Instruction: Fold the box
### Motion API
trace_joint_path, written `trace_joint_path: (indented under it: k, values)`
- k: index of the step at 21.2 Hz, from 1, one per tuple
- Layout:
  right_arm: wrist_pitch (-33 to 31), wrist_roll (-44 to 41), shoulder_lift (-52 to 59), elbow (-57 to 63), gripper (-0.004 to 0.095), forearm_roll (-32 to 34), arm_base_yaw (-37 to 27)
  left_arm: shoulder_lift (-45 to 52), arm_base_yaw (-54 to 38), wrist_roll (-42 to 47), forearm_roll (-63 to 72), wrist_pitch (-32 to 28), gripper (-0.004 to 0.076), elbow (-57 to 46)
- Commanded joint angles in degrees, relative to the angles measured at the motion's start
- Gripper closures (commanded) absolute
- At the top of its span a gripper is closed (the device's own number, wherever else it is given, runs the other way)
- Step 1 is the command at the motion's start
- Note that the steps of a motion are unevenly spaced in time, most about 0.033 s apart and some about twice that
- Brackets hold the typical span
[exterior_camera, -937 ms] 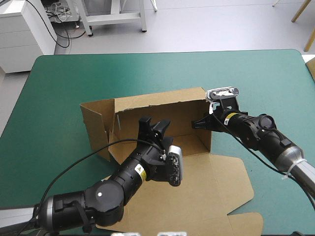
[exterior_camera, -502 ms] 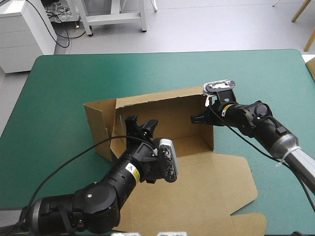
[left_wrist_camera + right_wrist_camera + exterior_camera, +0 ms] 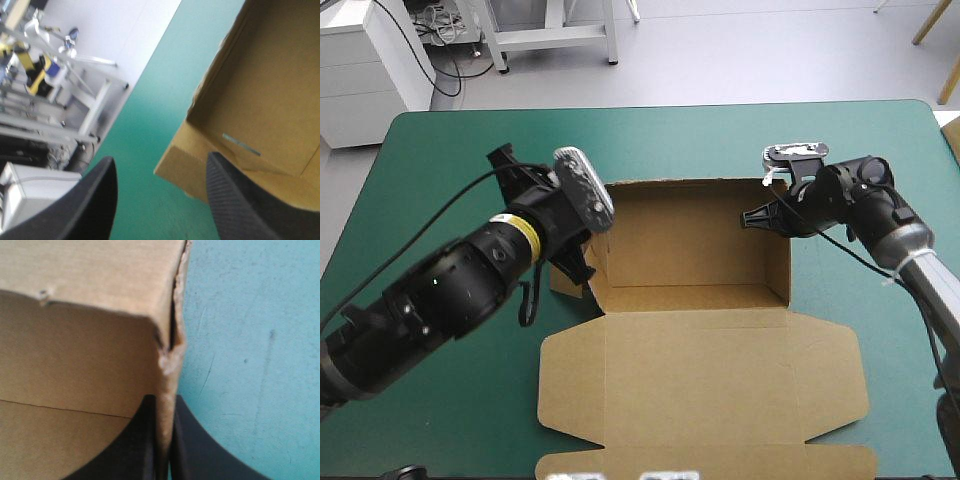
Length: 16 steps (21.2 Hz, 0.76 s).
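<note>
Standing wide apart, the 2 black fingers [image 3: 90, 205] of the L gripper [image 3: 160, 162] frame 1 outer corner on the left side of the box [image 3: 690, 240], w/ bare teal-green table [image 3: 440, 140] beyond. Whether they touch the board can't be told. L arm [image 3: 460, 280] sits just beside the box's left wall.

Box: 1 only, brown, mid-table, set up as an open tray w/ walls up. Its 1 lid [image 3: 700, 375] lies flat on the table toward the near edge, w/ 2 side flaps spread out.

At the box's far-right corner, the R gripper [image 3: 164, 407] is pinched all but closed on the right wall, 1 finger inside the tray and 1 outside, board btwn them. Wall edge looks frayed at that corner. R arm [image 3: 880, 220] extends in from the table's right side.
</note>
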<state>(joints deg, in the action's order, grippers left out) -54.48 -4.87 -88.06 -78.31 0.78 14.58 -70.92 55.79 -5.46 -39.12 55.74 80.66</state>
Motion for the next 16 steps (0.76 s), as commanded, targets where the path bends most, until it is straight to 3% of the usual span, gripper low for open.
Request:
trace_joint_path:
  k: [1, 7, 10, 13, 16]
  values:
    - [-4.87, 3.12, -2.9, -6.21, 0.0929, 1.28, -0.77, -0.18, -11.46, -3.04, 9.68, -1.53, 0.0377, 2.11]
    - [-8.98, 5.82, -13.72, -14.73, 0.0929, 1.22, -0.77, -0.71, -33.61, -3.42, 30.8, -6.46, 0.0525, -0.4]
    - [-9.83, 7.07, -17.58, -17.22, 0.0929, 1.11, -0.77, 3.51, -35.85, -3.56, 33.48, -8.55, 0.0609, -6.54]
    - [-9.32, 7.45, -20.2, -17.88, 0.0929, 1.23, -0.77, 12.08, -35.85, -2.5, 34.13, -14.35, 0.072, -19.36]
    - [-7.83, 7.57, -20.98, -17.88, 0.0929, 1.56, -0.77, 22.71, -35.85, -2.1, 34.43, -17.81, 0.0731, -32.82]
